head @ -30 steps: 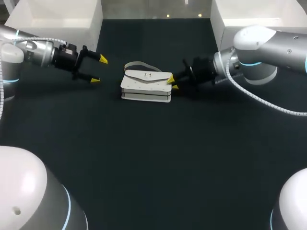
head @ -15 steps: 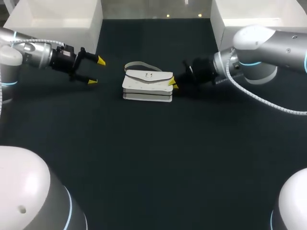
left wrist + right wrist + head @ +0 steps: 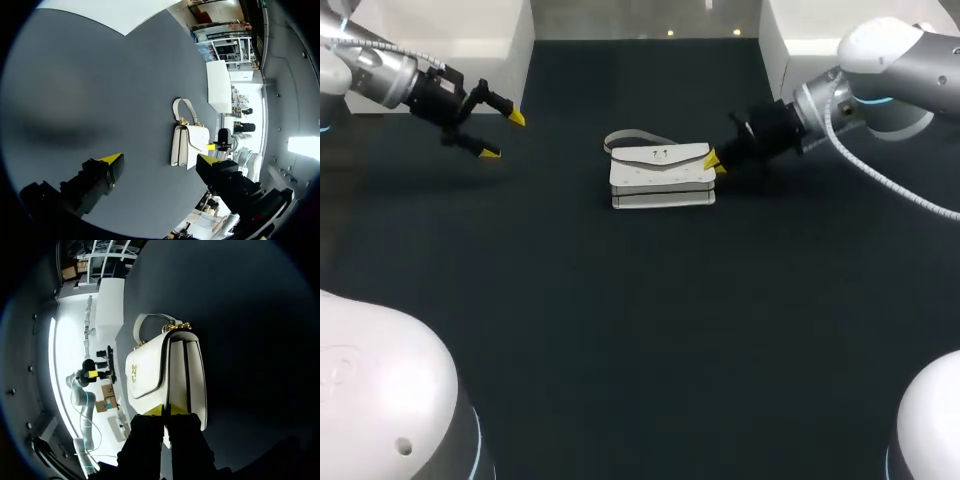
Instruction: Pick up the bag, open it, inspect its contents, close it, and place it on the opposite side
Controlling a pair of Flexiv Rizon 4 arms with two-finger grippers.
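A white handbag with a flap and a grey strap lies flat on the dark table, back of centre. My right gripper comes in from the right and is shut on the bag's right end. In the right wrist view its yellow tips are pinched together on the edge of the bag, whose flap is down. My left gripper hangs open at the far left, well clear of the bag. Ahead of the open left gripper lie the bag and, beyond it, the right gripper.
White bins stand at the back left and back right corners. The arms' rounded white bases fill the near corners. Bare dark tabletop spreads in front of the bag.
The right gripper closed on the bag's end and pulled the bag to the right. The left arm drew back to the left and away, still open.
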